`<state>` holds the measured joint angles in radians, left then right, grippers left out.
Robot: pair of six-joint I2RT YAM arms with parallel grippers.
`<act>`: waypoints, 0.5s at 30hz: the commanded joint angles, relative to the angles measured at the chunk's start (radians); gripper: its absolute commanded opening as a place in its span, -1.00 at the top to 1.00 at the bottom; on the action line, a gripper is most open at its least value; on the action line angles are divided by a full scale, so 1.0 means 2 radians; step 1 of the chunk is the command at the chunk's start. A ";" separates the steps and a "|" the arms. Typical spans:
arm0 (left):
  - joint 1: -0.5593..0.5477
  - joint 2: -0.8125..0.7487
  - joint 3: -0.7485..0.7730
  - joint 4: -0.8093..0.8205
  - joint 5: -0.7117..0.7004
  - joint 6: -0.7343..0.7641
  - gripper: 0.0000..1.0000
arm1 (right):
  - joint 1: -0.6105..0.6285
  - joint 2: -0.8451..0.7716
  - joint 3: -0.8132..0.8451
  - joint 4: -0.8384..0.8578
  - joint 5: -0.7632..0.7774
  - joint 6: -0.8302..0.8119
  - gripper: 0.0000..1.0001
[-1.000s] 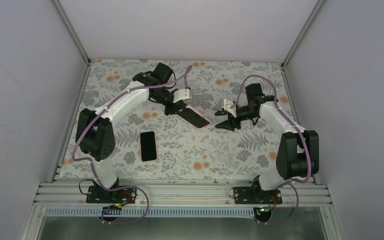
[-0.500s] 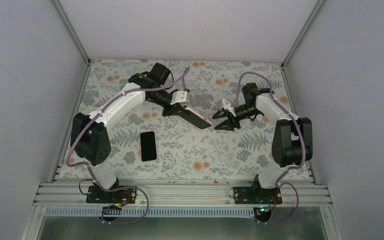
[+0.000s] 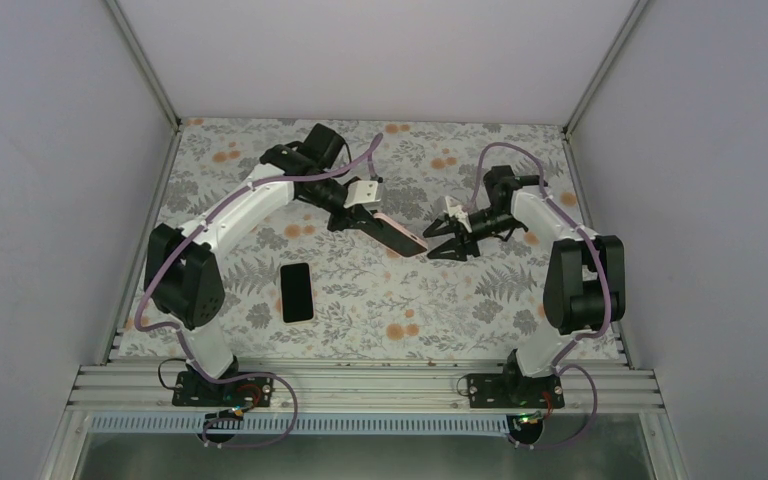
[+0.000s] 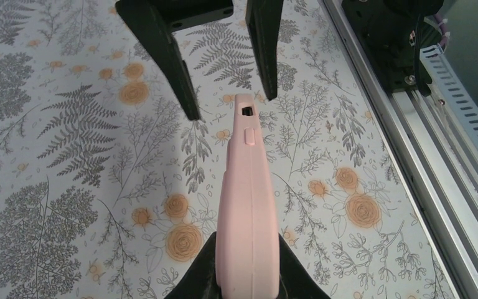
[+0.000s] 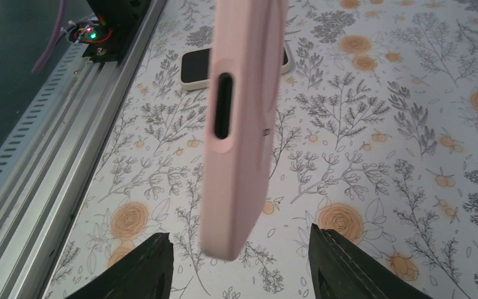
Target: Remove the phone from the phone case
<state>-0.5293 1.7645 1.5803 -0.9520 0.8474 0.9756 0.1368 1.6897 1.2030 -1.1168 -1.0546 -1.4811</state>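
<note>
Right jaws: closer to the pink phone case (image 3: pixel 398 236) than a second ago; spread wide, empty.
Left jaws: clenched on the case's 10 o'clock end, holding it above the desk (image 3: pixel 460 310).
Case: free 4 o'clock end sits between your right jaws, untouched.
Your step: centre that end, then pinch squarely.
Dark phone (image 3: pixel 297 292): flat on desk, 7 o'clock of the case.

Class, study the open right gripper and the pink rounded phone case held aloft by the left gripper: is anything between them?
Nothing visible. The right gripper stands open facing the free end of the pink rounded phone case, only air between. The flat black phone lies on the floral table, off that line.
</note>
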 commanded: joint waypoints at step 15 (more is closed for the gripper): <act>-0.031 -0.015 0.025 -0.028 0.033 0.027 0.76 | -0.005 0.001 0.021 0.037 0.010 0.020 -0.06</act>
<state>-0.5674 1.7763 1.6104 -0.9543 0.8318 0.9733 0.1482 1.6508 1.1923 -1.0115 -1.0294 -1.3724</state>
